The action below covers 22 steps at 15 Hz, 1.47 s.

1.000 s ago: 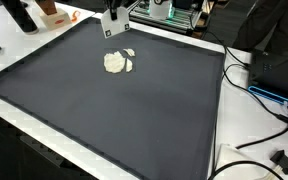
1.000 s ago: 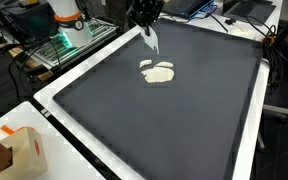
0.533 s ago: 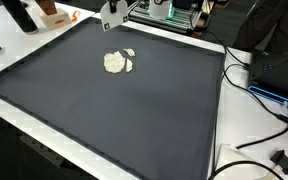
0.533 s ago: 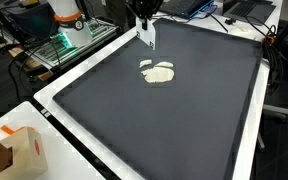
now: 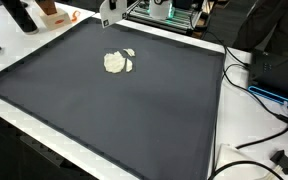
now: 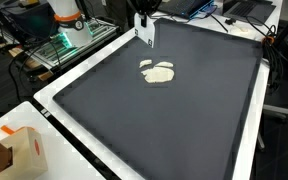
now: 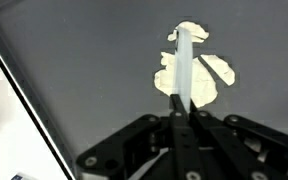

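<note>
My gripper (image 7: pixel 181 102) is shut on a broad, flat white blade (image 7: pixel 183 62) that sticks out past the fingertips. In both exterior views the gripper (image 5: pixel 107 10) (image 6: pixel 141 18) hangs high over the far part of the black mat, with the blade (image 6: pixel 145 33) dangling below it. A pale cream, flat, torn-looking patch with small bits beside it (image 5: pixel 117 62) (image 6: pixel 159 72) lies on the mat, below and apart from the blade. In the wrist view the patch (image 7: pixel 206 78) shows behind the blade.
A large black mat (image 5: pixel 134 115) (image 6: pixel 184 115) covers a white table. An orange-and-white box (image 6: pixel 19 150) stands at one corner. Cables (image 5: pixel 264 95) trail along one side. Electronics with a green light (image 6: pixel 69 38) and a dark bottle-like object (image 5: pixel 22 15) stand beyond the mat.
The gripper has risen with the white blade. The patch has not moved.
</note>
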Motion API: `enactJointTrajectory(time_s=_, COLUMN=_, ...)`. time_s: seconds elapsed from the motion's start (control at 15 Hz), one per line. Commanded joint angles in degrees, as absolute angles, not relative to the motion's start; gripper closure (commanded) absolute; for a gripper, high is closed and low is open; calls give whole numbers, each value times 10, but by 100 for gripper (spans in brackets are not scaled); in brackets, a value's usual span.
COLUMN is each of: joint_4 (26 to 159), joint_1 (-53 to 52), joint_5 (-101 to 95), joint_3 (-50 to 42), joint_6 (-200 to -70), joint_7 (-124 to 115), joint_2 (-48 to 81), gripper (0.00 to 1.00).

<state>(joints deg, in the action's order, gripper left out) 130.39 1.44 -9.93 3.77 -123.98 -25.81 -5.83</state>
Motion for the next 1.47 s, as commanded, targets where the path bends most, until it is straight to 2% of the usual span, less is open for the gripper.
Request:
enactJointTrajectory(time_s=0.0, joint_4=1303, joint_1=10, joint_5=-100, joint_3=33, joint_6=-1238, joint_7=-258, joint_2=-58, gripper=96)
enactJointTrajectory(time_s=0.2, joint_4=1303, joint_1=10, joint_5=-100, joint_3=33, joint_6=-1238, joint_7=-258, joint_2=-58, gripper=96)
enactJointTrajectory(time_s=0.27, joint_4=1299, joint_1=11, joint_5=-111, joint_3=35, joint_6=-1233, joint_7=-276, joint_2=-55, gripper=99)
enactJointTrajectory(time_s=0.6, joint_4=1273, joint_1=10, joint_5=-216, joint_3=50, joint_6=-1202, joint_7=-420, joint_2=-33, gripper=99)
enactJointTrajectory(time_s=1.4, joint_4=1193, joint_1=-39, joint_5=-304, joint_3=44, joint_6=-1097, joint_7=-632, joint_2=75, gripper=99)
